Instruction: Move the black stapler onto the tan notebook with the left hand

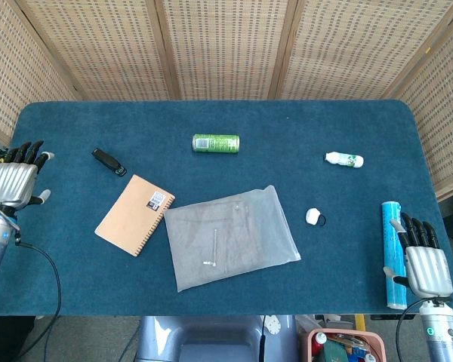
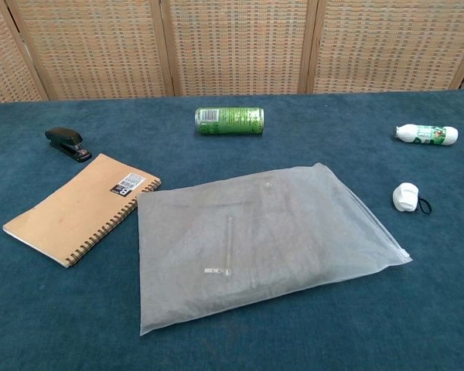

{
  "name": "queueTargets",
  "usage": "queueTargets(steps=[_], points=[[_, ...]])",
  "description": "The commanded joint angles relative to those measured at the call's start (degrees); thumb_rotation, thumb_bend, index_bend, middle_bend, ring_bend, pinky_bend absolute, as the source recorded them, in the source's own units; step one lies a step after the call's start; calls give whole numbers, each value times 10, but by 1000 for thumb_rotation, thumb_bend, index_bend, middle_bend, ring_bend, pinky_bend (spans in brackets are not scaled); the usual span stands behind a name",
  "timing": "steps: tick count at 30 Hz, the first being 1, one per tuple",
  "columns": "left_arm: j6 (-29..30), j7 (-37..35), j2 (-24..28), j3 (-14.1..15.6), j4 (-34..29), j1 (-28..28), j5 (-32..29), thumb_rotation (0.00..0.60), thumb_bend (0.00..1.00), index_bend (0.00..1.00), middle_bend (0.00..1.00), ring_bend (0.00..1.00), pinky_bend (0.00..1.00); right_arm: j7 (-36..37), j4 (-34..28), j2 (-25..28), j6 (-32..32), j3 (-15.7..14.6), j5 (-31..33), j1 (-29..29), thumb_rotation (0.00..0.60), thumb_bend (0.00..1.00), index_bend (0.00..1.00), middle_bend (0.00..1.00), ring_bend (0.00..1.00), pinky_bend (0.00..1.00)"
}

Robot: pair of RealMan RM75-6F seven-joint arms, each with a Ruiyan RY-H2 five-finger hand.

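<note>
The black stapler [image 1: 109,162] [image 2: 68,143] lies on the blue table, just beyond the far corner of the tan spiral notebook [image 1: 134,214] [image 2: 83,206]. My left hand [image 1: 15,179] hovers at the table's left edge, well left of the stapler, fingers apart and holding nothing. At the near right corner my right hand [image 1: 424,261] is open and holds nothing. Neither hand shows in the chest view.
A green can [image 1: 216,142] lies on its side at the back centre. A clear plastic bag [image 1: 230,235] lies right of the notebook. A white bottle [image 1: 344,159], a small white object with a black band [image 1: 314,217] and a blue tube [image 1: 392,253] lie to the right.
</note>
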Motion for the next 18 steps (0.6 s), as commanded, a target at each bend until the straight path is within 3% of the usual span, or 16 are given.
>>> queueTargets(steps=[1,18], points=[[-75,-7,-43,-9,78,-62,-21,600,276,207,61,0,103,-1,7,-4,-7,3,8,4,600,100,0,0,0,0],[-261,-32,-225,15,366,-216,-17,600,299,205,66,0,115,18,59,-19,-35,14,52,10,600,101,0,0,0,0]])
